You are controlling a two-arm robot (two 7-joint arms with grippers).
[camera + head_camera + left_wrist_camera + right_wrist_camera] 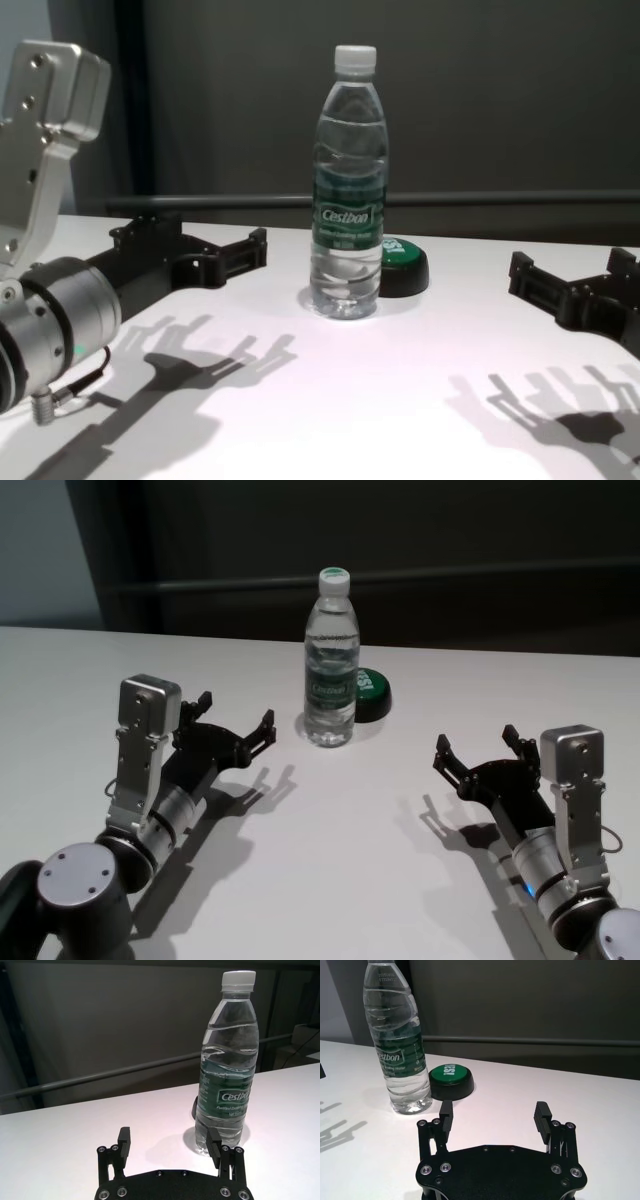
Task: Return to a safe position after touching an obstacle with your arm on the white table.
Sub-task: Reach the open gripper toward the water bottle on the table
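The obstacle, a clear water bottle (331,660) with a white cap and a green label, stands upright near the middle back of the white table (330,870). My left gripper (237,712) is open and empty, low over the table just left of the bottle and apart from it. In the left wrist view the bottle (227,1070) stands just beyond one fingertip of the left gripper (169,1137). My right gripper (476,740) is open and empty, further off to the bottle's right. The right wrist view shows this gripper (494,1110) and the bottle (397,1045).
A low black button with a green top (372,695) sits right behind the bottle on its right side. The table's far edge meets a dark wall with a horizontal rail (500,198). Bare tabletop lies in front of both grippers.
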